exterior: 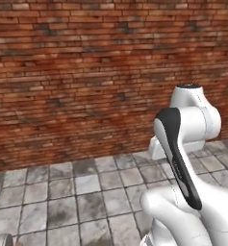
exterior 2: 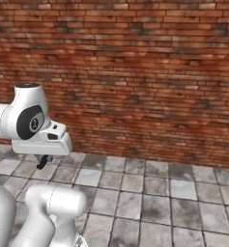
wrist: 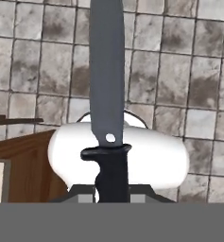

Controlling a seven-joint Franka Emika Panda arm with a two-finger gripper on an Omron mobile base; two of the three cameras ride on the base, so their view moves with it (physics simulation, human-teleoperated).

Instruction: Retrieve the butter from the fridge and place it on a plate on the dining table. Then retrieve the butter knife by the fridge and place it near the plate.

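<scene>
Brick wall (exterior: 86,72) and tiled floor (exterior 2: 159,202) are faced, only a wooden bench edge being seen in the hand view. The butter knife (wrist: 106,94) is clamped by its dark handle in the fingers (wrist: 111,191), blade pointing away over the floor. Retrieval is judged done; carrying it to the plate is left.

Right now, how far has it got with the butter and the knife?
The butter knife is in hand: the gripper is shut on its dark handle, blade pointing out over the tiled floor. Laying it near the plate is left. These pictures cannot tell whether the butter step is done.
</scene>
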